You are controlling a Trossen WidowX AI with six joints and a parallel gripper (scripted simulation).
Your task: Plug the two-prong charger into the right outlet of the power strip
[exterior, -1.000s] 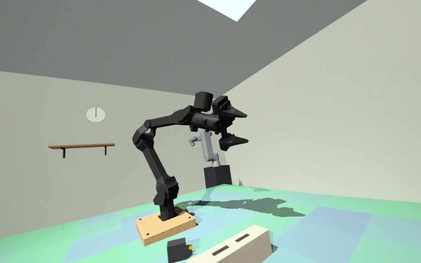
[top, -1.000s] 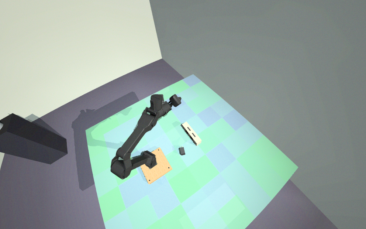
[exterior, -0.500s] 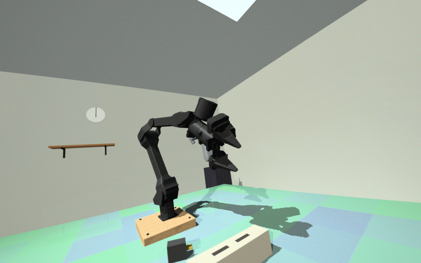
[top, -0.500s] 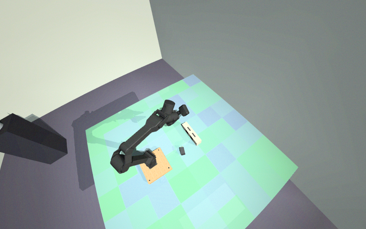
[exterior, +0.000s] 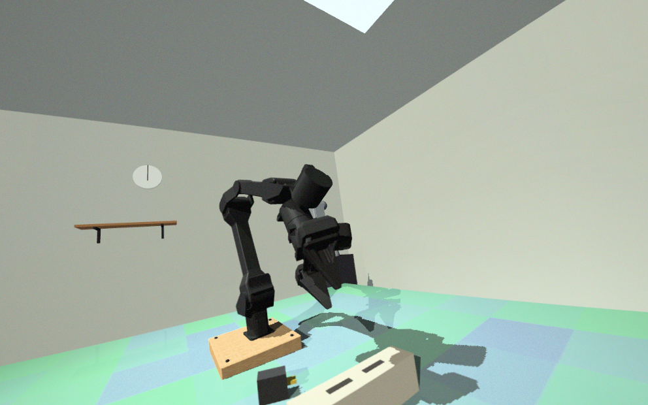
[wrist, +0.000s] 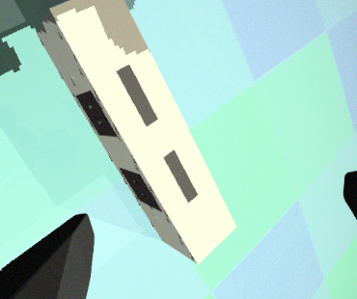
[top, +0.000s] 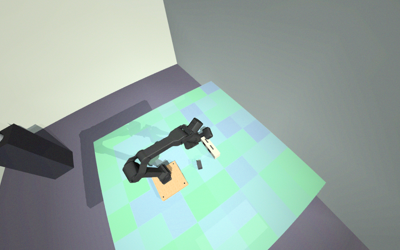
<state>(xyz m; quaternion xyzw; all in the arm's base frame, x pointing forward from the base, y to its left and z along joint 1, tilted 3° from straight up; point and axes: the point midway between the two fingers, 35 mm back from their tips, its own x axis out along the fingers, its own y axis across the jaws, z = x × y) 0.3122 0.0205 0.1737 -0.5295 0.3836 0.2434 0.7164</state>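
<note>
The cream power strip [top: 211, 148] [exterior: 361, 378] [wrist: 158, 140] lies flat on the checkered mat. Two dark slots show on its top, and two dark square panels on its side face. The small black charger [top: 199, 164] [exterior: 272, 385] lies on the mat beside the strip, between it and the arm's base, its two brass prongs pointing at the strip. It is out of the wrist view. My gripper [top: 206, 136] [exterior: 328, 288] [wrist: 220, 204] is wide open and empty. It hangs tilted downward above the strip's far end, well clear of the charger.
The arm stands on a wooden base board [top: 171, 186] [exterior: 245, 352] near the charger. A black box [top: 24, 152] bearing a grey arm stands off the mat at the left. The checkered mat [top: 257, 186] ends in dark floor. A shelf [exterior: 125, 225] hangs on the wall.
</note>
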